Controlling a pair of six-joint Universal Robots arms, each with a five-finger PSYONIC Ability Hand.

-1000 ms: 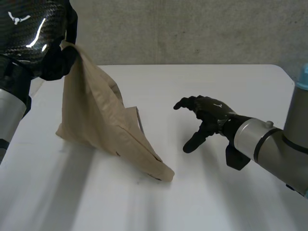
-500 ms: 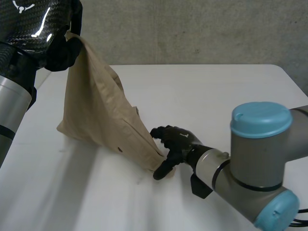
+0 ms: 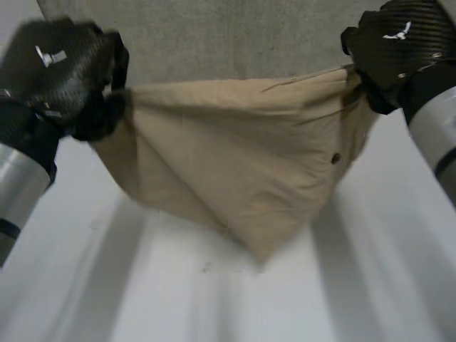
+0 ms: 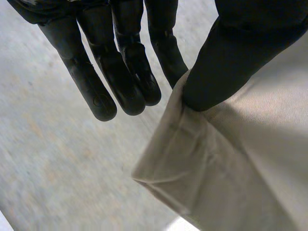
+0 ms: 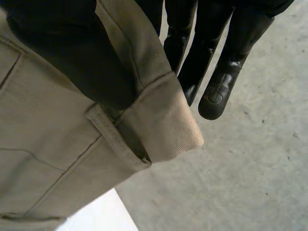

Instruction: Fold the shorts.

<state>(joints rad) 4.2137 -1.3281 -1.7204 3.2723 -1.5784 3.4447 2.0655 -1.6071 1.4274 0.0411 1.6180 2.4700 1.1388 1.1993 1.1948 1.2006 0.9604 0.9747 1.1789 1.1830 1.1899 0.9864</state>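
Tan shorts (image 3: 242,164) hang in the air above the white table (image 3: 85,285), stretched between both hands, with their lowest point dangling near the tabletop. My left hand (image 3: 68,75) pinches one upper corner of the shorts (image 4: 226,159) between thumb and fingers. My right hand (image 3: 395,46) pinches the opposite upper corner at the waistband (image 5: 139,125), its thumb pressed on the cloth against the fingers (image 5: 216,91). A small dark button (image 3: 335,158) shows on the cloth near the right hand.
A grey concrete wall (image 3: 235,35) rises behind the table. The white tabletop stretches out below the hanging cloth, in front and to both sides.
My right hand reached the shorts' low corner above the table, closed on it and lifted it up to the right. The shorts went from hanging from my left hand alone to hanging spread between both hands.
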